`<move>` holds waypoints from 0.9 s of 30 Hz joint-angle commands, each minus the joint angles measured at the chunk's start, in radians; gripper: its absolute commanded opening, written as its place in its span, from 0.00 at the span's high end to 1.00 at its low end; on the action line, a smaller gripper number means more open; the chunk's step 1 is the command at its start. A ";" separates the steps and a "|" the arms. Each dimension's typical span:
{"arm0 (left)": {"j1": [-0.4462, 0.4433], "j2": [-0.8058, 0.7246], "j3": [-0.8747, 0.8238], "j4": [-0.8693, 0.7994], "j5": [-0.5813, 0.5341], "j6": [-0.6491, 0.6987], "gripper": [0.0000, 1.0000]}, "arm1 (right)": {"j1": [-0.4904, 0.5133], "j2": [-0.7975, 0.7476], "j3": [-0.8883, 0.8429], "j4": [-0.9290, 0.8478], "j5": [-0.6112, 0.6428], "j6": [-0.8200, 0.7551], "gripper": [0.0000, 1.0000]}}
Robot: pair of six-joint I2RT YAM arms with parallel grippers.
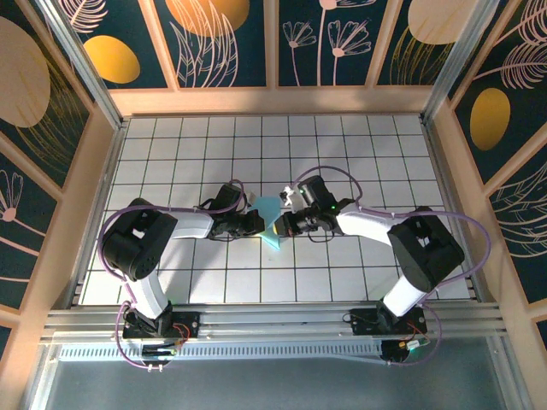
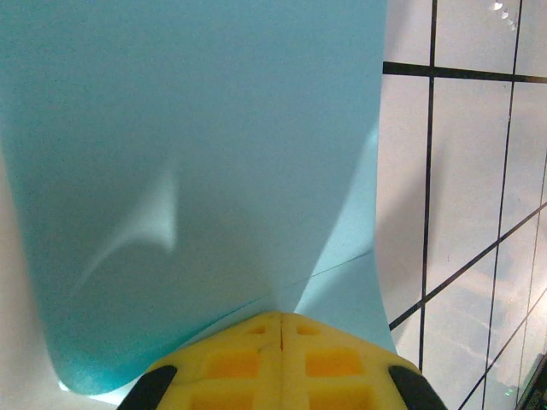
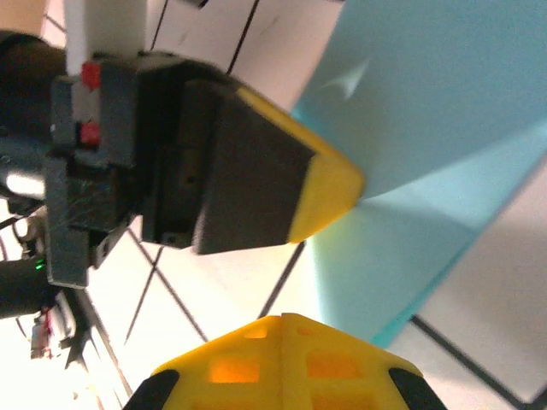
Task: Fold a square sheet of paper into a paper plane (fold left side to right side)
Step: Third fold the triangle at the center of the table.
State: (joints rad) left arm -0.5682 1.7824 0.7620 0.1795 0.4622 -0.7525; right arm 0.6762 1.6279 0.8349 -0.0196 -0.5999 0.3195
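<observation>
The light-blue sheet of paper [image 1: 270, 212] is folded and raised off the table between the two arms at mid-table. My left gripper [image 1: 261, 224] is shut on its lower edge. In the left wrist view the paper [image 2: 188, 171] curves up and away from the closed yellow tips of the left gripper [image 2: 282, 318], with a crease running to them. My right gripper [image 1: 280, 227] faces the left one, shut, with nothing seen between its tips. In the right wrist view, the right gripper [image 3: 282, 318] sits just short of the paper [image 3: 427, 102], and the left gripper's fingertips [image 3: 329, 184] touch the sheet.
The white grid-tiled table [image 1: 376, 154] is walled by wooden panels [image 1: 273, 101] at the back and sides. A metal rail [image 1: 273, 323] with both arm bases runs along the near edge. The two grippers are nearly tip to tip.
</observation>
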 commanded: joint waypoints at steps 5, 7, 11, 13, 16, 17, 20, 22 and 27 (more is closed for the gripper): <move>-0.004 0.045 -0.009 -0.075 -0.073 0.025 1.00 | 0.038 0.064 -0.011 0.016 -0.083 0.050 1.00; -0.004 0.046 -0.008 -0.075 -0.073 0.025 1.00 | 0.044 0.075 -0.011 0.005 -0.080 0.045 1.00; -0.004 0.046 -0.009 -0.072 -0.074 0.022 1.00 | 0.044 0.089 -0.027 0.013 -0.060 0.046 1.00; -0.004 0.046 -0.008 -0.072 -0.073 0.023 1.00 | 0.045 0.097 -0.031 0.022 -0.059 0.050 1.00; -0.004 0.047 -0.007 -0.075 -0.073 0.025 1.00 | 0.045 0.109 -0.037 0.032 -0.057 0.056 1.00; -0.004 0.048 -0.006 -0.077 -0.073 0.026 1.00 | 0.046 0.113 -0.037 0.032 -0.054 0.056 1.00; -0.004 0.048 -0.007 -0.077 -0.073 0.025 1.00 | 0.045 0.125 -0.040 0.032 -0.054 0.056 1.00; -0.004 0.049 -0.007 -0.075 -0.073 0.025 1.00 | 0.046 0.132 -0.043 0.033 -0.057 0.056 1.00; -0.004 0.049 -0.004 -0.078 -0.073 0.026 1.00 | 0.046 0.143 -0.046 0.038 -0.055 0.059 1.00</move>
State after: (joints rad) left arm -0.5686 1.7832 0.7647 0.1787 0.4599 -0.7521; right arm 0.7155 1.7523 0.8040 0.0036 -0.6556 0.3737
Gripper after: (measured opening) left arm 0.044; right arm 0.047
